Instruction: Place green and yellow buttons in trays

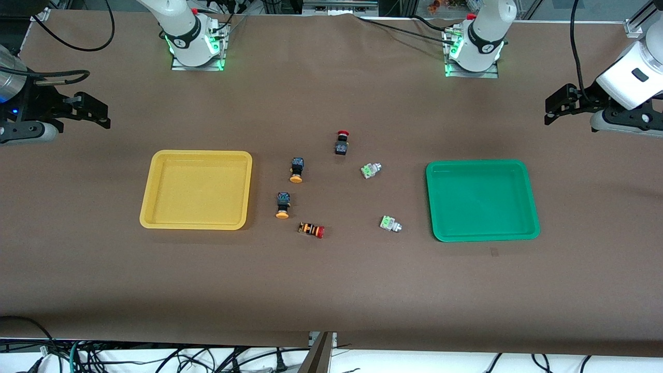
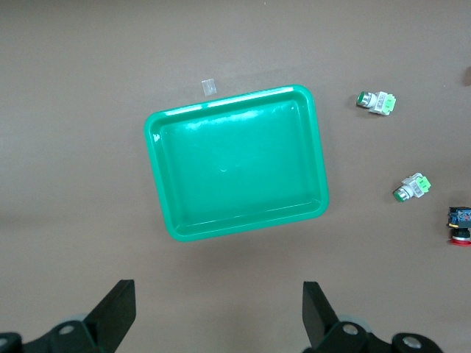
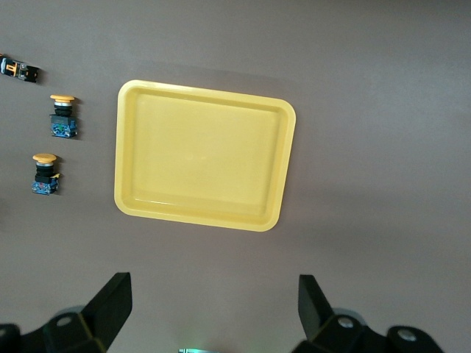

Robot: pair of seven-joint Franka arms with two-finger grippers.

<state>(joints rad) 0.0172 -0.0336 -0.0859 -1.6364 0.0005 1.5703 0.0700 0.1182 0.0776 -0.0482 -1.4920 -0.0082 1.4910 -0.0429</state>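
Now, going across the front view: the right gripper [image 1: 98, 111] waits with jaws wide over bare table at its own end, by the yellow tray [image 1: 150, 207]. Two yellow buttons [image 1: 297, 169] [image 1: 283, 204] lie just past that tray, the striped switch [image 1: 311, 229] nearer the camera, the red-capped switch [image 1: 341, 143] farther. Two green buttons [image 1: 370, 170] [image 1: 390, 223] lie near the green tray [image 1: 533, 223]. Over its end of the table hangs the left gripper [image 1: 554, 109], also wide open.

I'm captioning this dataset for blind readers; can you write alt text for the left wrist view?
An empty green tray lies on a brown table, seen from above past the open left gripper. Two green buttons lie on the cloth beside the tray, and a red-capped black switch shows at the picture's edge.
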